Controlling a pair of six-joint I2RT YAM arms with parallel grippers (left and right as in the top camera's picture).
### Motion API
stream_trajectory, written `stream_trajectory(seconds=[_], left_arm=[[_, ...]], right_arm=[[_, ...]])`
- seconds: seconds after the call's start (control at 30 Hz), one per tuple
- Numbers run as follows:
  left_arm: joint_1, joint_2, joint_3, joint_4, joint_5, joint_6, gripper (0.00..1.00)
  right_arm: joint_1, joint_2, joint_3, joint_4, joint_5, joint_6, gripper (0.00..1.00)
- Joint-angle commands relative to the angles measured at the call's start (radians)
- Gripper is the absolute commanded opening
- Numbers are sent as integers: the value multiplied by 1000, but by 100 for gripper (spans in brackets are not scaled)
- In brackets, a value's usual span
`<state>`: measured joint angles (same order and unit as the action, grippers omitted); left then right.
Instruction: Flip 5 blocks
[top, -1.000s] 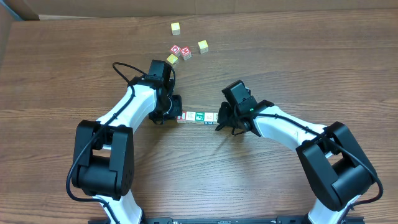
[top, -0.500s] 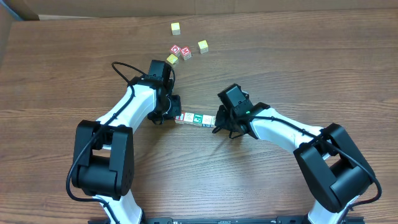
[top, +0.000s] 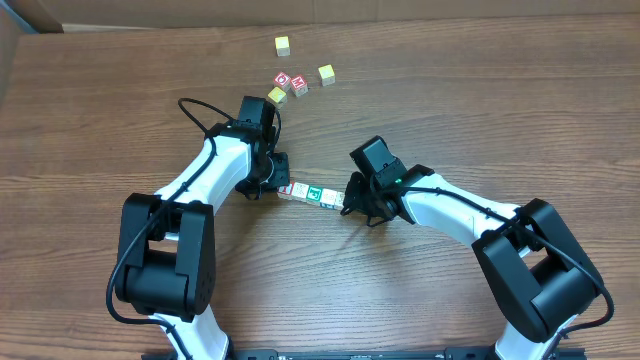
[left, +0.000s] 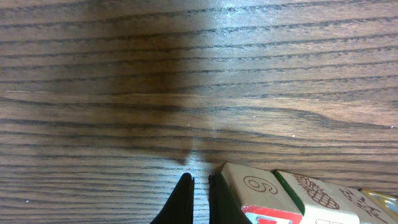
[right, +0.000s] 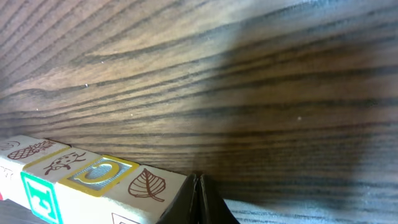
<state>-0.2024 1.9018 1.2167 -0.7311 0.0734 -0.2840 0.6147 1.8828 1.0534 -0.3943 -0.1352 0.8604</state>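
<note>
Several small wooden alphabet blocks (top: 311, 192) lie end to end in a short row at the table's middle, whitish faces with red and green prints. My left gripper (top: 273, 187) is shut and empty, its tip touching the row's left end, beside the "6" block (left: 256, 185). My right gripper (top: 347, 204) is shut and presses against the row's right end, at the leaf block (right: 149, 185). In the right wrist view a yellow-bordered block (right: 99, 172) lies beside the leaf block. In the left wrist view a pineapple block (left: 314, 196) follows the "6" block.
Behind the left arm lie loose cubes: yellow-faced ones (top: 283, 44), (top: 326, 74), (top: 277, 95) and two red-faced ones (top: 283, 80), (top: 300, 85). The left arm's black cable (top: 195, 110) loops over the table. Bare wood lies in front of the row.
My right gripper has moved left, pushing the row of blocks leftward against the left gripper; the row now lies slightly slanted. The left arm has barely moved.
</note>
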Motion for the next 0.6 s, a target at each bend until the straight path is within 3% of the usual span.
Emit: stream_trajectory(seconds=[0.0, 0.27, 0.57], left_arm=[[-33, 8, -12, 6, 76, 15, 4], [-40, 8, -12, 15, 76, 15, 4], [-41, 8, -12, 34, 77, 16, 4]], right_arm=[[26, 10, -5, -19, -95, 35, 4], [26, 10, -5, -72, -95, 166, 4], [26, 10, -5, -80, -130, 219, 4]])
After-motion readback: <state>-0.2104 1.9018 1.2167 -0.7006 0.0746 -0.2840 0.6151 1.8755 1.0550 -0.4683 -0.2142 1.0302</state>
